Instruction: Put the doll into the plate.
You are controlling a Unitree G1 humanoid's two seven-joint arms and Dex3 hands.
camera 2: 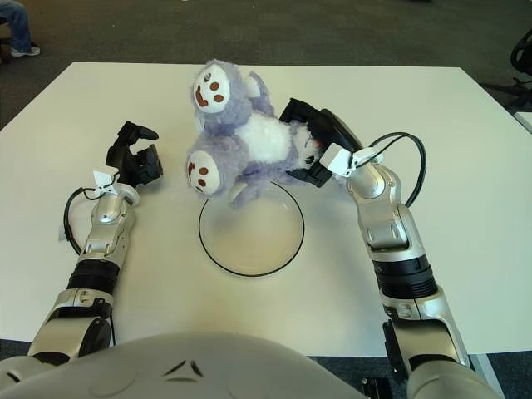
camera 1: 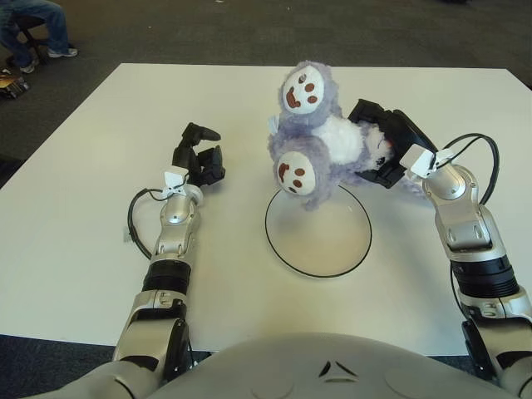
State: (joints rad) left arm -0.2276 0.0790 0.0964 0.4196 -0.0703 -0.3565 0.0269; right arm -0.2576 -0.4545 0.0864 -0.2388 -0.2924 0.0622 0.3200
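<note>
A fluffy purple and white doll (camera 1: 320, 137) with brown-marked paw pads hangs in the air over the far rim of the white plate (camera 1: 318, 241). My right hand (camera 1: 384, 145) is shut on the doll's right side, its black fingers sunk into the fur. One paw dips low over the plate's far edge; I cannot tell if it touches. The plate has a thin dark rim and nothing lies in it. My left hand (camera 1: 198, 160) shows to the left of the plate, holding nothing.
The white table (camera 1: 83, 241) spreads around the plate. Dark carpet lies beyond its far edge, and a seated person's legs (camera 1: 33, 25) show at the top left corner.
</note>
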